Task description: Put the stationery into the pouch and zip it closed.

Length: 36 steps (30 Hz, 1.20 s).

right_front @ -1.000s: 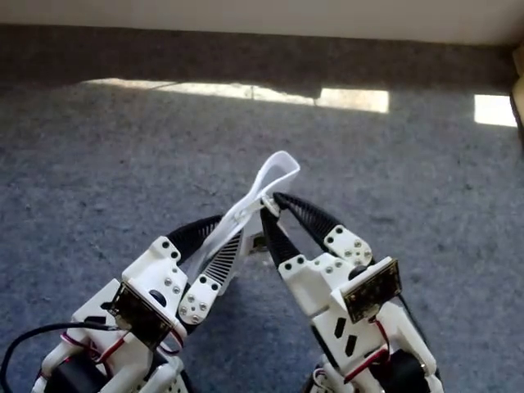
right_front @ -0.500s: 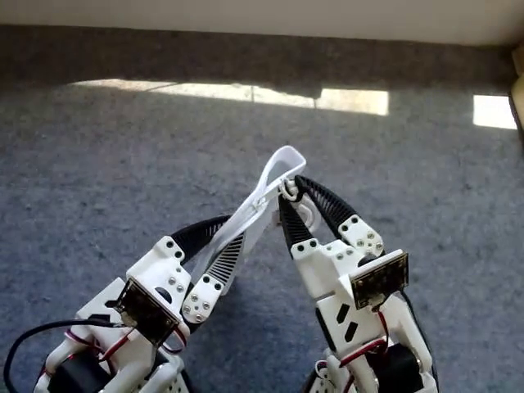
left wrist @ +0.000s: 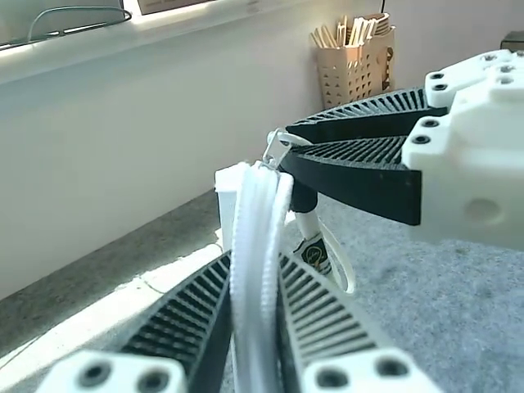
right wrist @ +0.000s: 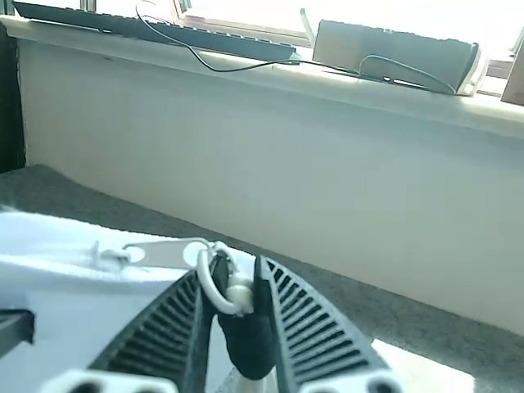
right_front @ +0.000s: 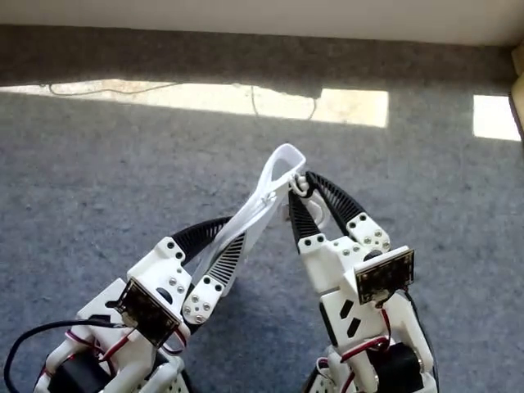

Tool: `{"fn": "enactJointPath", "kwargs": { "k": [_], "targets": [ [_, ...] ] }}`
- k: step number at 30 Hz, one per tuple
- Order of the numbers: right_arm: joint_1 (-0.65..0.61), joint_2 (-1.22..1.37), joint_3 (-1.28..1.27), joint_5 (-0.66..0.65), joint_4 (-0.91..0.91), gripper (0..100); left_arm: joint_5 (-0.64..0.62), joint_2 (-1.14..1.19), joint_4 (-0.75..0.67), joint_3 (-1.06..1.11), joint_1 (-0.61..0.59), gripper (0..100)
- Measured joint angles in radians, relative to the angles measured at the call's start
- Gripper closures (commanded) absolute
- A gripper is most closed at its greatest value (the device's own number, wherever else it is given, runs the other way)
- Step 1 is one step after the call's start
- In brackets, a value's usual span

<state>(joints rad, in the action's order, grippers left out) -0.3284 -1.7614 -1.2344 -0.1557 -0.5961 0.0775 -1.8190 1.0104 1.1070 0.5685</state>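
The right end effector (right_front: pixel 300 188) has moved farther along the pouch (right_front: pixel 277 166), closed on its zipper pull (right wrist: pixel 160 255); the left end effector (right_front: pixel 233 228) clamps the pouch. It seems the zipping step; next needs a straight pull.

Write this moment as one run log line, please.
left gripper: shut on pouch | right gripper: shut on zip pull | pouch: held up above grey surface
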Motion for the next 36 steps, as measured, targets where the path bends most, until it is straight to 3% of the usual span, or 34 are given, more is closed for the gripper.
{"fn": "enactJointPath", "kwargs": {
  "k": [9, 26, 31, 36],
  "targets": [
    [0.018, 0.002, -0.060, 0.000, 0.100, 99.3, 0.000, 0.000, -0.006, 0.002, 0.000, 100],
    [0.207, 0.000, -0.287, 0.000, 0.356, 99.3, -0.002, 0.000, -0.008, 0.002, 0.002, 100],
    [0.218, -0.002, -0.354, -0.106, 0.410, 99.3, -0.003, 0.000, -0.006, -0.002, 0.002, 100],
    [0.233, 0.000, -0.377, -0.124, 0.417, 99.3, -0.005, 0.000, 0.023, -0.035, 0.000, 100]
  ]
}}
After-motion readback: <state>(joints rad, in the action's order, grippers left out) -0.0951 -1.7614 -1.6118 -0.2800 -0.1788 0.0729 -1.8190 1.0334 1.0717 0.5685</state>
